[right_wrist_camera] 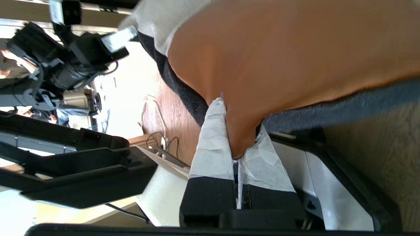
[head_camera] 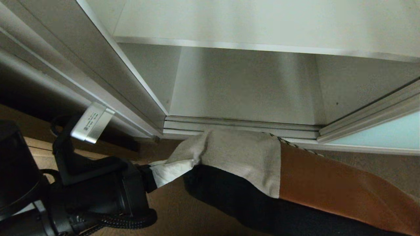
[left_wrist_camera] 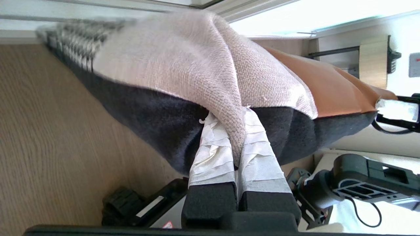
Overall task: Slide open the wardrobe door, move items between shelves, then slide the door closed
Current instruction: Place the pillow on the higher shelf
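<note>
The cushion point(head_camera: 239, 154) hangs between both grippers, low over the floor in front of the open wardrobe. It shows a beige patch, a rust-brown leather patch point(head_camera: 328, 183), a houndstooth band point(left_wrist_camera: 77, 39) and a black underside. My left gripper point(head_camera: 177, 165) is shut on a fold of beige fabric at the cushion's left edge point(left_wrist_camera: 229, 113). My right gripper point(right_wrist_camera: 241, 124) is shut on a pinch of the rust-brown leather; it is outside the head view. The sliding wardrobe door point(head_camera: 387, 131) stands pushed to the right. Two white shelves show: an upper board point(head_camera: 262, 23) and the bottom compartment's floor point(head_camera: 242, 101), both bare.
A ridged metal floor track point(head_camera: 239, 126) runs along the wardrobe's front, just beyond the cushion. A white side panel point(head_camera: 108, 75) bounds the opening on the left. Wooden floor point(left_wrist_camera: 49, 131) lies under the cushion. My own base point(left_wrist_camera: 141, 203) is below the left arm.
</note>
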Controlling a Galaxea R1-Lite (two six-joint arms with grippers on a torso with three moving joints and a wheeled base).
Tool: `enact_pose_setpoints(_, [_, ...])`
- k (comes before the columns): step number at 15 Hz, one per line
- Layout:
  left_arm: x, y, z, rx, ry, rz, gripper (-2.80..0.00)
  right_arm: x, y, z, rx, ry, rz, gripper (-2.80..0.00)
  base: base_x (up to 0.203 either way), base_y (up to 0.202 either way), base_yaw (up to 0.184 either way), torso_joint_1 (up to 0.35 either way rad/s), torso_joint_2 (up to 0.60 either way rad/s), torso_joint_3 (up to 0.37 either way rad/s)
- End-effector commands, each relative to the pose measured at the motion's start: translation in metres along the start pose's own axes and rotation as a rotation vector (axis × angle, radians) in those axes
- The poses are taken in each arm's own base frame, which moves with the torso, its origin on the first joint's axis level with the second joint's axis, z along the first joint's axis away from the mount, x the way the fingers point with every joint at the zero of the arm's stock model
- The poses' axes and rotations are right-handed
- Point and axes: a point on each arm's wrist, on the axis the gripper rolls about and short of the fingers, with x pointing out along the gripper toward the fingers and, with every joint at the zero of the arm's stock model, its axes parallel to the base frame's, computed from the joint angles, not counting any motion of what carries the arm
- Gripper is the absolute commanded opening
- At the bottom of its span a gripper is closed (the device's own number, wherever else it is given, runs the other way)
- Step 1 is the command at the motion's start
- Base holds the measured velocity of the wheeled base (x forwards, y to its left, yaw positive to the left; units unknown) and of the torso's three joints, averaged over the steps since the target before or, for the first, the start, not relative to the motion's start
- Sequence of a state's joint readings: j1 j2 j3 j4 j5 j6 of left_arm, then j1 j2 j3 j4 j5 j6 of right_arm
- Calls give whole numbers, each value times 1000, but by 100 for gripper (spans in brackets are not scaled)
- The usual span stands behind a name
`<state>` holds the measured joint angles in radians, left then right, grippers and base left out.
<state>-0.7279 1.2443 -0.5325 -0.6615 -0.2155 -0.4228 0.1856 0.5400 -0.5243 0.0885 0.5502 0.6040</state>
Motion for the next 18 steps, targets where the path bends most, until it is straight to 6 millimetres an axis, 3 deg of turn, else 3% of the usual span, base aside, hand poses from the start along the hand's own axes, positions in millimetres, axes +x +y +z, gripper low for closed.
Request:
enact_pose_setpoints(1, [-6,-3,5,4,-31,-12,-280,-7,8,5,-25,-40,25,-280,0,0,0,0,0,0])
enact_pose_setpoints(9, [-19,-5,3,13,-54,-23,-280,-19,10,-7,-22,-57,6,-280,0,0,0,0,0,0])
enact_pose_setpoints(18, [-12,-5,5,24,-51,-19,-280,-20,10,-6,-26,-60,9,-280,-189,0,0,5,1,4])
